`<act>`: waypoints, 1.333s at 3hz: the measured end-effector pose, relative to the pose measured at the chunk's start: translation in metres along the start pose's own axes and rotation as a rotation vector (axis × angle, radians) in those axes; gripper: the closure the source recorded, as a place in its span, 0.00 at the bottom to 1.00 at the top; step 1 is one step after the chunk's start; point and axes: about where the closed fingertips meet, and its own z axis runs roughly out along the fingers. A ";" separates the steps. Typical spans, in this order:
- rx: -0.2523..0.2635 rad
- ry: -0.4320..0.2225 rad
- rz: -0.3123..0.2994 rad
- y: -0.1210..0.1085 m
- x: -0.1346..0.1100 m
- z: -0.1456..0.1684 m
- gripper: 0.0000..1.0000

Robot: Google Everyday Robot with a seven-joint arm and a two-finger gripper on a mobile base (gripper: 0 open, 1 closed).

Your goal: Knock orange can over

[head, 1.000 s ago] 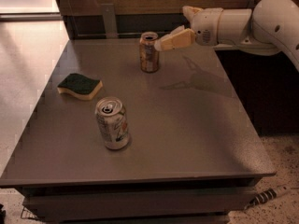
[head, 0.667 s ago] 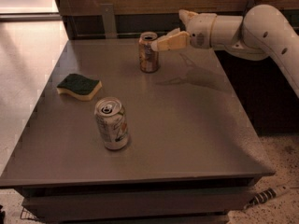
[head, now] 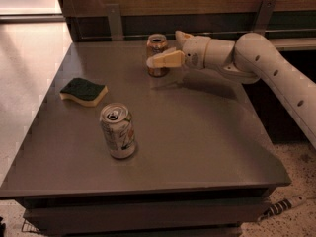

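Item 1, gripper: mine, upper centre of the frame, at the end of my white arm, which comes in from the right edge. My 2 fingers stand spread apart and pinch nothing. The lower finger, pale yellow, lies level and crosses in front of the can's middle. The upper finger sits just right of the can's top rim. I cannot tell whether either one touches the can.

Item 2, orange can: upright, upper centre of the frame, on the far part of the table close to its back edge. Silver top rim, golden-brown body, partly covered by my lower finger.

Item 3, table: grey, flat top, filling most of the frame.

Item 4, white can: upright, left of centre and lower in the frame, green and orange markings, opened top facing up. Well apart from the orange can and from my gripper.

Item 5, sponge: yellow with a dark green upper face, lying flat, left side of the frame, between the 2 cans in height but further left than both.

Item 6, cable: pale, on the speckled floor, lower right corner.
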 end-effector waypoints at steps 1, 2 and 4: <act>-0.010 -0.020 0.032 0.009 0.014 0.013 0.02; -0.011 -0.035 0.059 0.016 0.027 0.019 0.25; -0.020 -0.035 0.057 0.019 0.026 0.023 0.71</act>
